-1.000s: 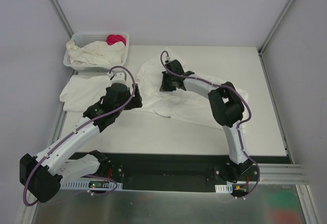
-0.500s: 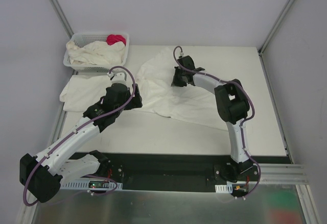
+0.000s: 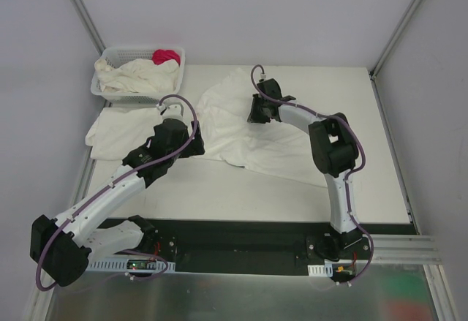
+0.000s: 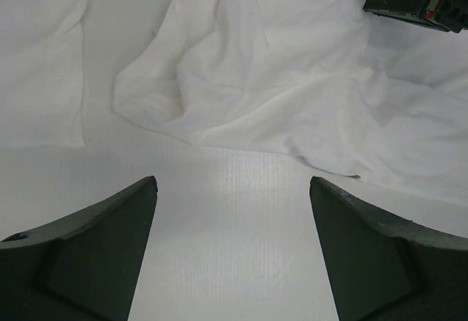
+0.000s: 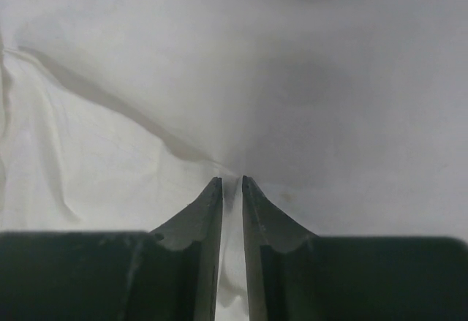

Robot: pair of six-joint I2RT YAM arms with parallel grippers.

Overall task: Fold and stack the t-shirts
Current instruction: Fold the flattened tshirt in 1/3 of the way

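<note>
A crumpled white t-shirt [image 3: 238, 134] lies spread over the middle of the table. My right gripper [image 3: 256, 113] is on its far part, shut on a pinched fold of the fabric [image 5: 232, 262]; the jaws stand nearly together with cloth between them [image 5: 232, 180]. My left gripper [image 3: 193, 145] is open and empty, well above bare table just short of the shirt's near-left edge [image 4: 248, 72]; its jaws stand wide apart [image 4: 233, 181]. A folded white t-shirt [image 3: 117, 132] lies at the left, also in the left wrist view [image 4: 36, 58]. More cream shirts [image 3: 135, 78] fill the basket.
A white lattice basket [image 3: 102, 94] stands at the back left with a pink-red cloth [image 3: 166, 55] in it. Grey walls close in the table on the left, back and right. The right gripper's body shows in the left wrist view [image 4: 420, 3].
My right gripper has moved right and towards the back, pulling the pinched shirt fabric with it. My left arm has shifted only slightly.
</note>
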